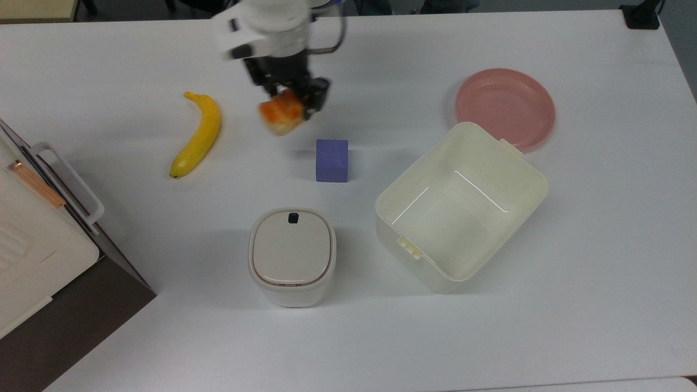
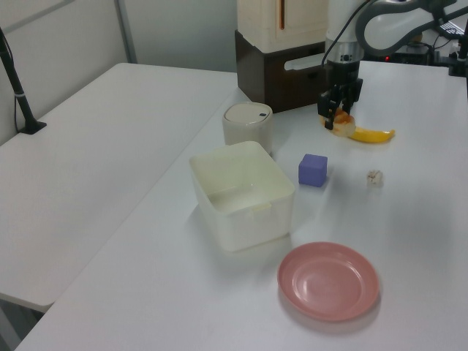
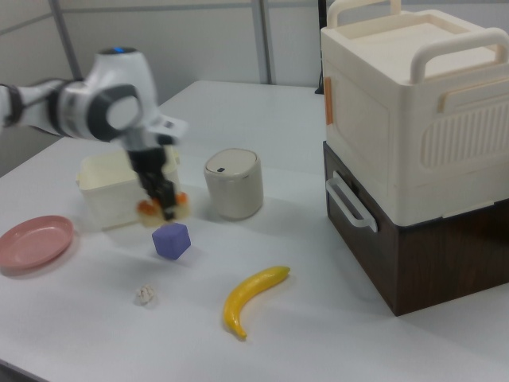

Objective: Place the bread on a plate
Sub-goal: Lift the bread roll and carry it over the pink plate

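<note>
Bread (image 1: 280, 114) is up in the air now, and I have it pinched between the fingers of my gripper (image 1: 288, 106). The jaws are closed on its two sides and the loaf hangs just under them, off the table (image 1: 348, 337). In the top view it sits above the purple block (image 1: 331, 160), a little to the top view's left of it. The banana (image 1: 197, 135) lies on the table further to the top view's left, well apart from the loaf. The thing I care about most is which way the plate (image 1: 505, 106) lies from here. In the top view the pink plate is far off to the top view's right, at almost the same height in the picture as the loaf. So I think my next move is a long slide straight to the top view's right. The big cream tub (image 1: 460, 206) stands close to the plate's near edge, so I want to stay high and pass behind the tub's rim.
</note>
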Controlling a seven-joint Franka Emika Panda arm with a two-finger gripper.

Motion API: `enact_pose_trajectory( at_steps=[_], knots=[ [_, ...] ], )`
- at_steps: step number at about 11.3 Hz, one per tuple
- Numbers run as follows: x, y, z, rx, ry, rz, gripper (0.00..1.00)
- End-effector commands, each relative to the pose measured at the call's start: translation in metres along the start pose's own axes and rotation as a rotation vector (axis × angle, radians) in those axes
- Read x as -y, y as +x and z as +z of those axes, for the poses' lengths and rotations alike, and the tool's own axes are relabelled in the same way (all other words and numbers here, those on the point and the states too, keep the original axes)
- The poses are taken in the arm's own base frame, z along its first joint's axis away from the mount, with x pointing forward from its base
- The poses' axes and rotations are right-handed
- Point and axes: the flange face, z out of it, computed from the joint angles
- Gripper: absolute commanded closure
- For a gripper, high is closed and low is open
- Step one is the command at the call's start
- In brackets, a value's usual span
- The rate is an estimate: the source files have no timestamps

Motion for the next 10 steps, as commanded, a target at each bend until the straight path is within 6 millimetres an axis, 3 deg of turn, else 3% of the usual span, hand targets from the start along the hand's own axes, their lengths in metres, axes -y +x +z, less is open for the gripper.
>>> enact_pose_trajectory(
  at_steps=[1, 3, 6, 7, 9, 10],
  knots=[
    [0.104, -0.061, -0.026, 0.011, -0.001, -0.132, 0.34],
    [0.166, -0.113, -0.024, 0.013, -0.003, -0.231, 0.32],
    [0.244, -0.177, -0.018, 0.017, 0.007, -0.315, 0.32],
    [0.265, -0.188, -0.013, 0.011, 0.001, -0.303, 0.32],
    [0.288, -0.198, 0.003, 0.013, -0.018, -0.284, 0.3],
    [0.293, -0.198, 0.019, 0.02, -0.038, -0.27, 0.23]
  ],
)
